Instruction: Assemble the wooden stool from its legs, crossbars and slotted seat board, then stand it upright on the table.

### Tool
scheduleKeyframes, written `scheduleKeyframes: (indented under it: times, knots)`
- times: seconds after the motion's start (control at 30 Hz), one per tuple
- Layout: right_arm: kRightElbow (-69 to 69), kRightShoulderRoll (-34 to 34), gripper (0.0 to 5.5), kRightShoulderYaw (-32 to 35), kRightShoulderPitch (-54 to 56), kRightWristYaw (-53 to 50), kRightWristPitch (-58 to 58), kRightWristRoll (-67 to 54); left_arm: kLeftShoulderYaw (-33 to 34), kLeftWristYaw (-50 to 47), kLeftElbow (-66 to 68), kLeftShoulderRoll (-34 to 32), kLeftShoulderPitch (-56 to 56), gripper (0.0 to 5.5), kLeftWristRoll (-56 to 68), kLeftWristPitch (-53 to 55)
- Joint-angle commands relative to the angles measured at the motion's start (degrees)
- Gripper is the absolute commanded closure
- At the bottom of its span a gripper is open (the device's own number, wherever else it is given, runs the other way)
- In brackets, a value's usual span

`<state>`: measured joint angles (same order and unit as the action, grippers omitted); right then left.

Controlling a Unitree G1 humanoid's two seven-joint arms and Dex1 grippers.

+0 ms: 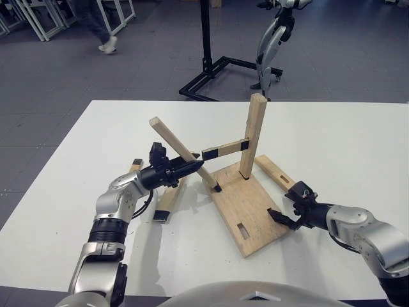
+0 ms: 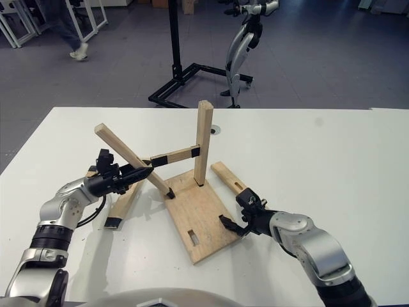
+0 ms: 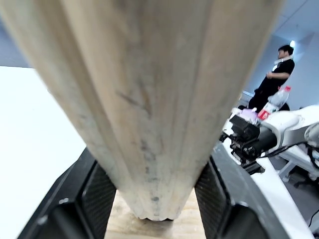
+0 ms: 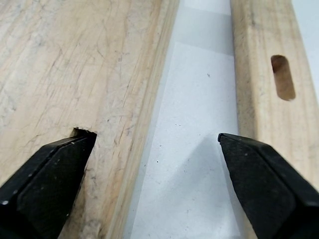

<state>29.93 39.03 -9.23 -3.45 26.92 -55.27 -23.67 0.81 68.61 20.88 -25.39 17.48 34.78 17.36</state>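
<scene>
Head view: seat board [image 1: 246, 208] lies flat, middle of the tabletop [image 1: 345, 147]; upright leg [image 1: 254, 134] sits in a far slot, crossbar [image 1: 225, 149] juts from it, its other end still free of the tilted leg [image 1: 176, 147]; loose leg [image 1: 276, 171] by its right edge, second loose leg [image 1: 167, 201] by its left.
Left wrist: my left gripper [image 3: 155, 194] clamps the tilted leg.
Right wrist: my right gripper [image 4: 155, 139] gapes empty over the seat board's right edge.
Progress: I judge over half remains: two legs, then standing it up.

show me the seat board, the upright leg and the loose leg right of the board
seat board [image 1: 246, 210]: left eye view, bare middle of its top
upright leg [image 1: 255, 125]: left eye view, upper shaft
loose leg [image 1: 276, 171]: left eye view, middle of its length
</scene>
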Motion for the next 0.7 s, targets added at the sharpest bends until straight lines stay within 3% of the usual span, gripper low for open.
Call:
scheduleKeyframes:
  times: [0.03, 0.3, 0.7]
  knots:
    - [0.61, -0.55, 0.92, -0.52, 0.16, 0.58, -0.55, 0.1, -1.7, -2.15, -0.25, -1.35, -0.06, 3.46, -6.06, -2.07]
    - [1.19, -1.81, 0.92, -0.73, -0.59, 0.0, -0.77, 0.62, -3.49, -2.0, -3.62, -1.16, -1.4, 3.46, -8.85, -2.44]
    - [0.99, -3.4, 0.92, -1.09, -0.27, -0.74, -0.92, 1.26, -8.49, -0.41, 1.98, -2.1, 4.87, 3.46, -12.91, -3.37]
